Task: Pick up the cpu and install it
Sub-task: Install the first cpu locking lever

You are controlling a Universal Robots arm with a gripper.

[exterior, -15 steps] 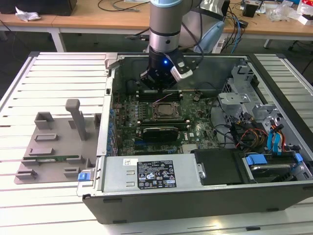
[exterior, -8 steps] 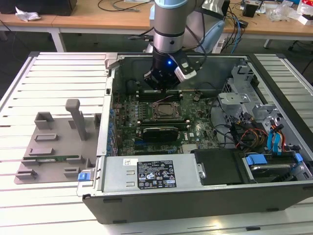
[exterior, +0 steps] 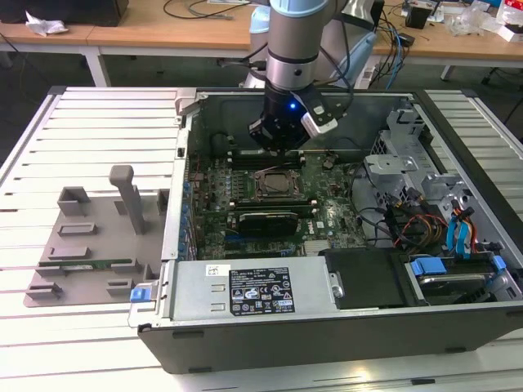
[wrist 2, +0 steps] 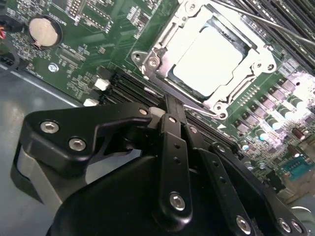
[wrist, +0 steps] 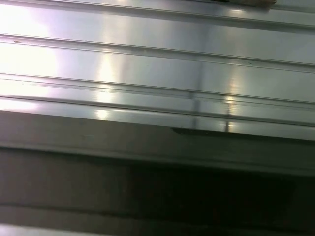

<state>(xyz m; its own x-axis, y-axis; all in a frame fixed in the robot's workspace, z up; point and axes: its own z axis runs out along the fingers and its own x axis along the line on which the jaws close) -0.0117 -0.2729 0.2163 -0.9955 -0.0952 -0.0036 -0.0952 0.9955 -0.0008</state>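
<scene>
Silver-grey and square, the cpu [wrist 2: 209,56] sits flat inside the silver socket frame [wrist 2: 165,78] on the green motherboard [wrist 2: 103,34], in the upper right of the second wrist view; it looks already seated rather than carried. Below it in that view, the black gripper [wrist 2: 167,110] fills the lower half of the frame, its fingers [wrist 2: 173,129] pressed together with nothing between them, their tips pointing toward the near edge of the socket and just short of it. In the exterior view, the gripper [exterior: 283,143] hangs in the upper centre of the frame, just above the socket [exterior: 282,183] inside the open computer case [exterior: 327,327]. That case lies on a ribbed metal tabletop [exterior: 106,106], with a grey parts tray [exterior: 90,245] at centre left. Wooden desks with cables cross the top edge.
</scene>
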